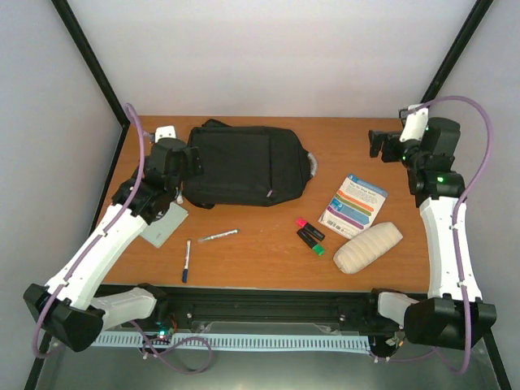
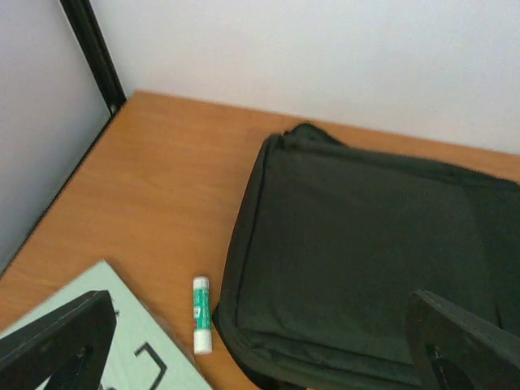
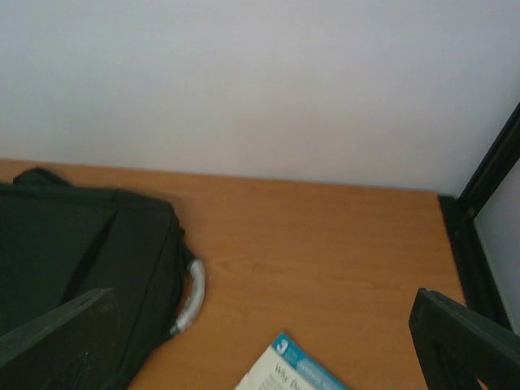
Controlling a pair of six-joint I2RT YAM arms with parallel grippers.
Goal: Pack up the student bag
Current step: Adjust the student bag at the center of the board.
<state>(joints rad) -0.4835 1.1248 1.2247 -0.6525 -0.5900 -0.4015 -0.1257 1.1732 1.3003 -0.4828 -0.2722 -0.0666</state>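
The student bag [image 1: 244, 166] is a large black fabric pack lying flat at the back middle of the table, with its grey loop handle [image 3: 191, 296] at its right end. My left gripper [image 1: 193, 159] hovers at the bag's left edge, jaws wide open and empty; in the left wrist view the gripper [image 2: 260, 307] frames the bag [image 2: 366, 252]. My right gripper [image 1: 375, 144] is held above the far right corner, open and empty. In the right wrist view the gripper [image 3: 262, 299] looks at bare table right of the bag [image 3: 73, 252].
A green-and-white glue stick [image 2: 201, 314] lies by the bag's left edge, next to a pale green notebook [image 1: 166, 223]. A white pen [image 1: 218, 236], a blue marker [image 1: 187, 260], pink [image 1: 309, 228] and green [image 1: 310, 241] highlighters, a booklet [image 1: 353, 205] and a beige ribbed pouch [image 1: 368, 247] lie in front.
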